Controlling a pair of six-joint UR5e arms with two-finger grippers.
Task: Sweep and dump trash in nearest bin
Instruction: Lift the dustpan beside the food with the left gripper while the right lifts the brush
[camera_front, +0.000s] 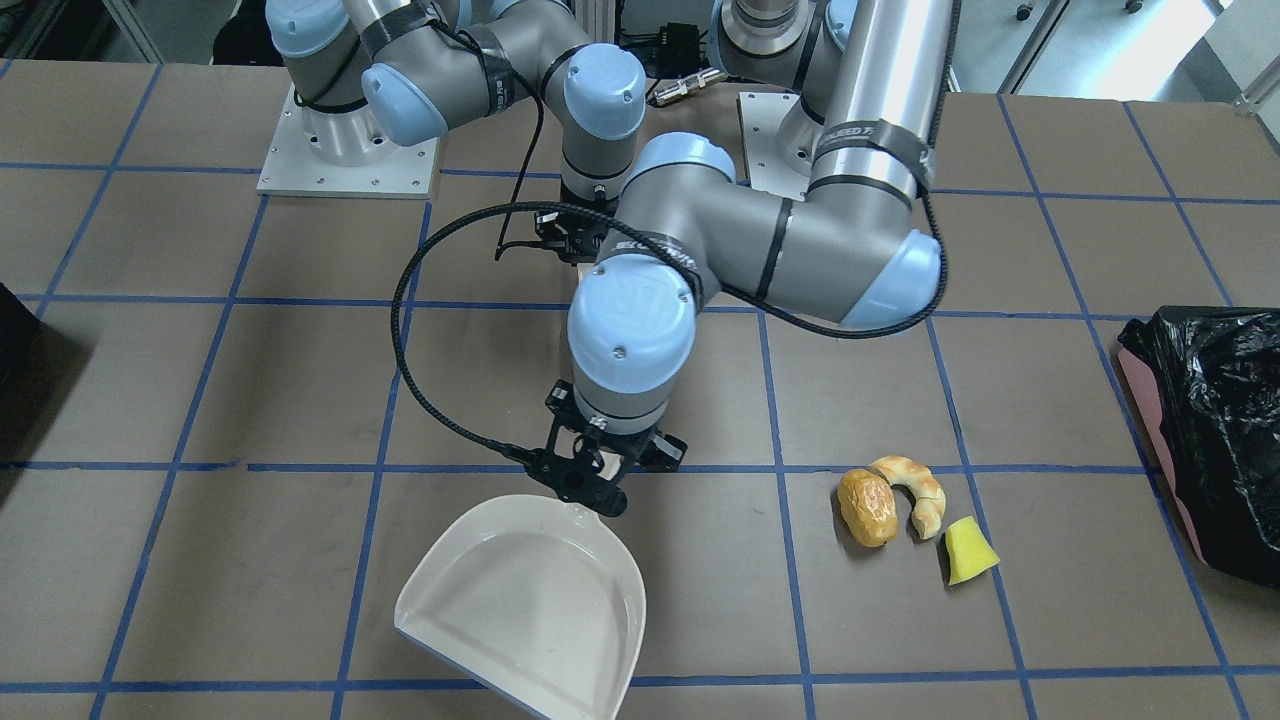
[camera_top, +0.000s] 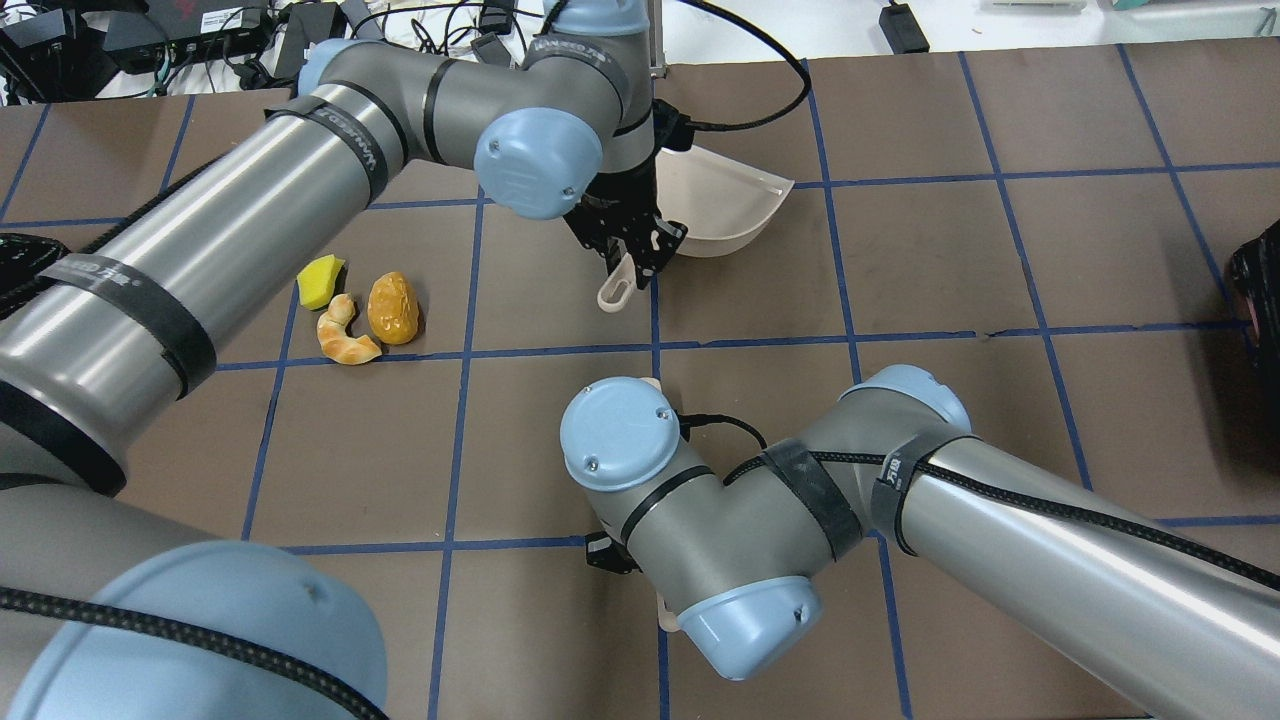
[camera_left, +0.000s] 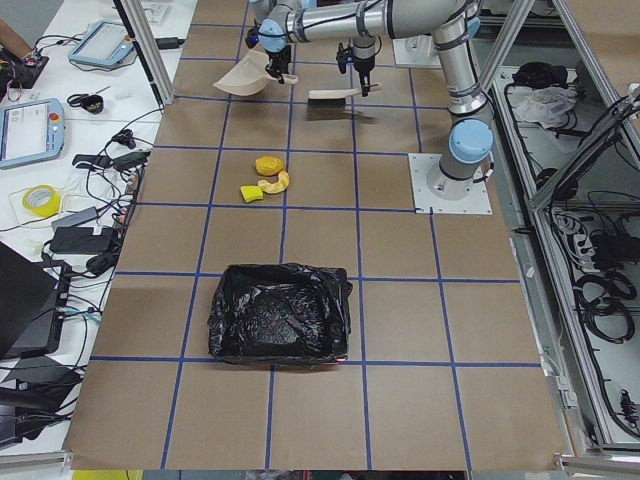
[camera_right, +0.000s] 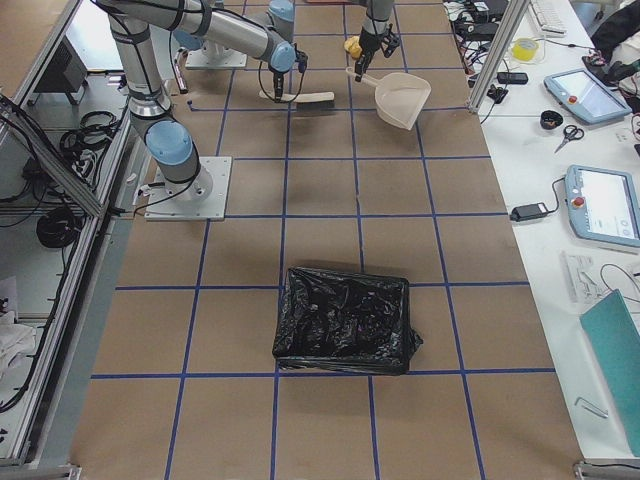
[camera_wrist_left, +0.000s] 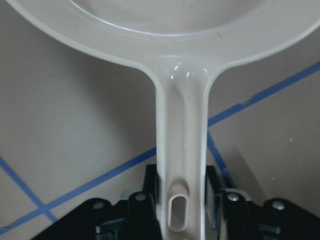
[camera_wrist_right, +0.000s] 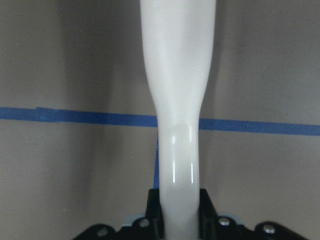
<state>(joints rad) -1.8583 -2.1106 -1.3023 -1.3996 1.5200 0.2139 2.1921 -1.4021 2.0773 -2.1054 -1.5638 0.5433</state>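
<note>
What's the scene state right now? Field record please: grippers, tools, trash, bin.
left gripper: shut on the handle of the dustpan
right gripper: shut on the white handle of the brush
dustpan: empty, apart from the trash
trash: bread roll, croissant, yellow wedge, clustered on the table, unswept
bin: black-bag lined, on the robot's left beyond the trash, no pieces seen inside

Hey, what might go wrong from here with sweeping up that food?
The dustpan, held by the left gripper, is apart from the roll, croissant and wedge, its mouth turned away; swept pieces may miss it. The rounded roll may tumble away from the brush in the right gripper. The left arm and right arm sit close and might collide.
</note>
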